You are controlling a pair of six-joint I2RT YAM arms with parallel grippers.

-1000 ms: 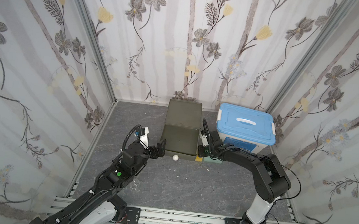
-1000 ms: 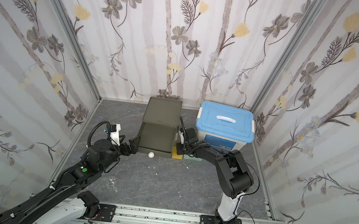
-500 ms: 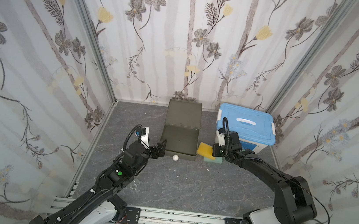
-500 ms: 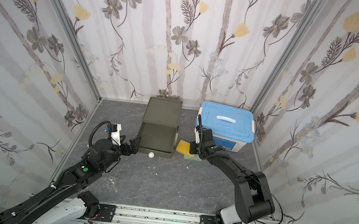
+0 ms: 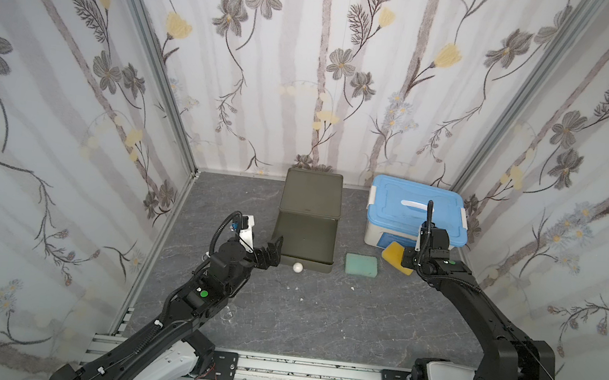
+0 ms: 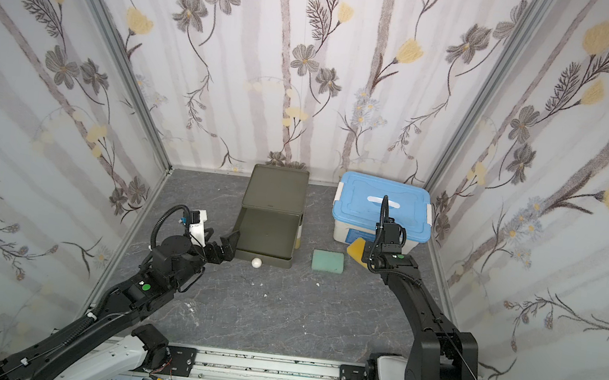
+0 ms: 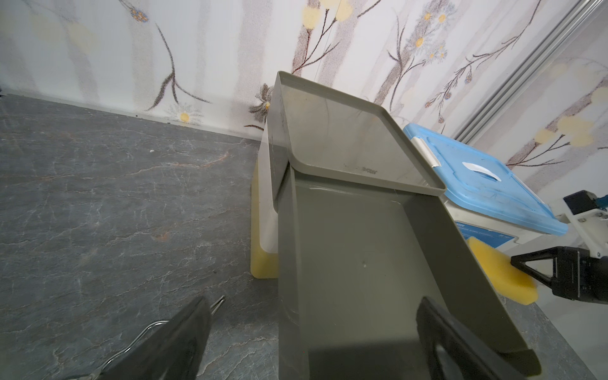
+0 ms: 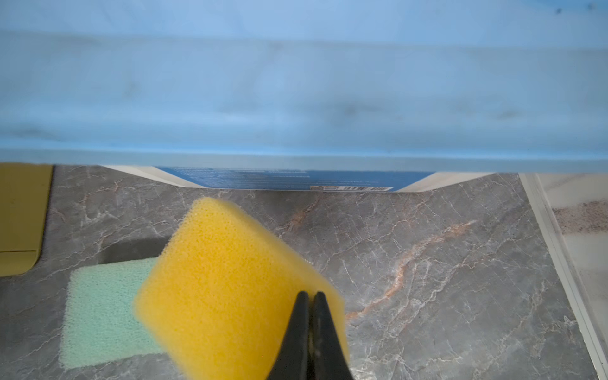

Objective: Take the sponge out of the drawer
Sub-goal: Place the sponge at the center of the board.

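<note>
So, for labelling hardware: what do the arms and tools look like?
The left arm and right arm are black, each with a white base link, a green dot and a looping black cable. The left tool and right tool are black with tapered fingers.

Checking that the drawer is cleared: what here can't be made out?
- Rear of the drawer: left wrist view, hidden under the cabinet top.
- Blue-lidded box contents: both top views, the lid covers them.
- Box label: right wrist view, blurred and too small.
</note>
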